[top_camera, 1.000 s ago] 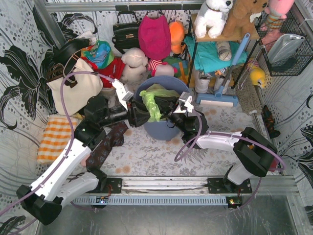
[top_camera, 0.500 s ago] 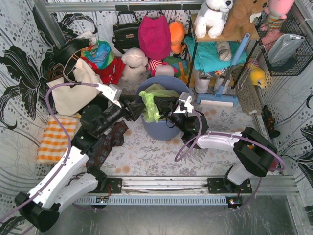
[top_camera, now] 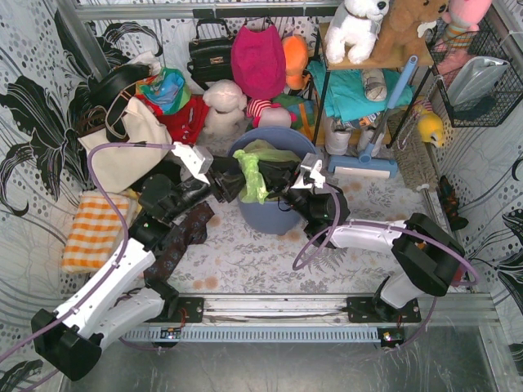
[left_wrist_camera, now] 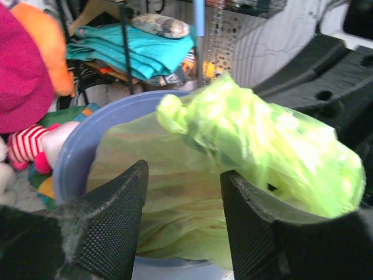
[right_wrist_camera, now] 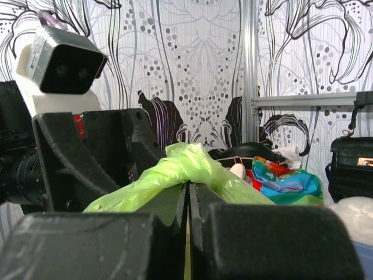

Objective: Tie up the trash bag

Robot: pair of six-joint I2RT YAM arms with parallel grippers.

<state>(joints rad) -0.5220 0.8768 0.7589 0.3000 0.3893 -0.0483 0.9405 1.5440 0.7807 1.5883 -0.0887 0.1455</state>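
1. Broadly, a table under a pale floral-print cover carries everything, and both arms reach from its near edge toward the middle.
2. A cream fabric tote bag stands at the far left, well apart from the bin.
3. A round blue-grey plastic bin sits upright at the middle of the table. Its rim also shows in the left wrist view.
4. The thin translucent lime-green plastic trash bag lines the inside of the bin. Its gathered top rises above the rim as a bunched, twisted lump over the left part of the opening.
5. The right gripper comes in over the bin from the right. Its jaws are pressed together with green film pinched between them, and the bag's twisted neck drapes across the tips.
6. The left gripper is at the bin's left rim with its jaws wide apart. The bunched top shows just beyond the gap, and I cannot tell whether the pads touch the plastic.
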